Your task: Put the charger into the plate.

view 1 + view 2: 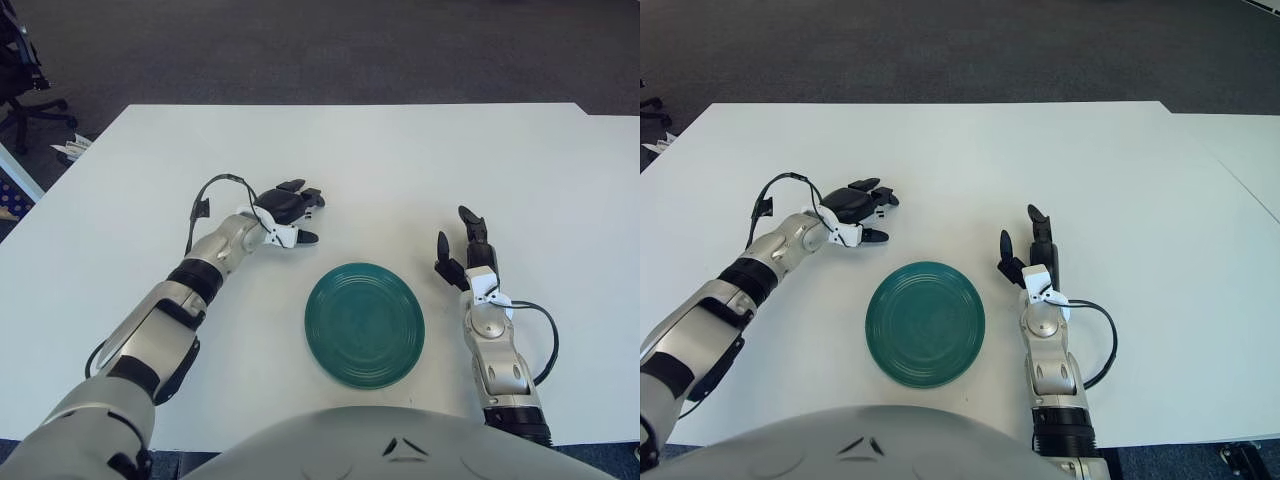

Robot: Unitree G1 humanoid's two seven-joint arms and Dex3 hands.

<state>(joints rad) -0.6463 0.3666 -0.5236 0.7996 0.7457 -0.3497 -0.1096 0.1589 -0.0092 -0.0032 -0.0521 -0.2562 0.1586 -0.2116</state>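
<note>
A dark green plate point(364, 323) sits on the white table point(400, 170) near the front edge. My left hand point(293, 214) is just beyond the plate's upper left rim, with its black fingers open around a small object. Only a small white bit of that object, which I take for the charger point(317, 202), shows between the fingers; the rest is hidden. I cannot tell whether the hand touches the table. My right hand point(463, 250) shows to the right of the plate, fingers spread and holding nothing.
An office chair point(22, 85) stands on the dark carpet beyond the table's far left corner, with some papers point(70, 147) beside it. A second white table point(1240, 150) adjoins on the right.
</note>
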